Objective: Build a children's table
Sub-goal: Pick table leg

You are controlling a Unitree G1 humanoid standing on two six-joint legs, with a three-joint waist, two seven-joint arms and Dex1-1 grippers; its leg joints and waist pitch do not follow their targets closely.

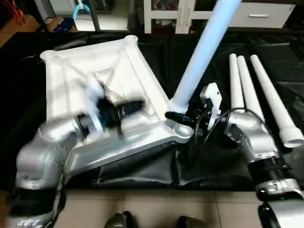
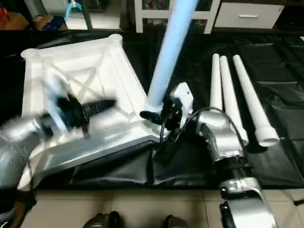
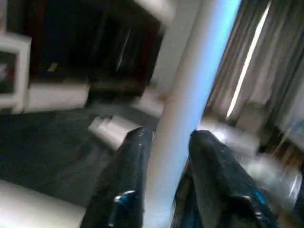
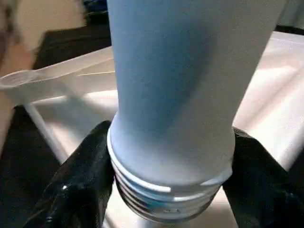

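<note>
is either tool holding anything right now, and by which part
The right tool grips the upright leg at its wide base, just above the threads, over the tabletop's corner socket. The left tool holds nothing.

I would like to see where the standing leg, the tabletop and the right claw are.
standing leg (image 1: 202, 54): left eye view, middle of the tube.
tabletop (image 1: 124, 66): left eye view, ribbed underside near the far corner.
right claw (image 4: 166, 190): right wrist view, between its fingertips, at the leg's threaded end.

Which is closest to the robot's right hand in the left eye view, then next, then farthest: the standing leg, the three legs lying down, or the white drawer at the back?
1. Standing leg, between the right hand's fingers.
2. Three lying legs, to its right.
3. White drawer, far behind.
</note>
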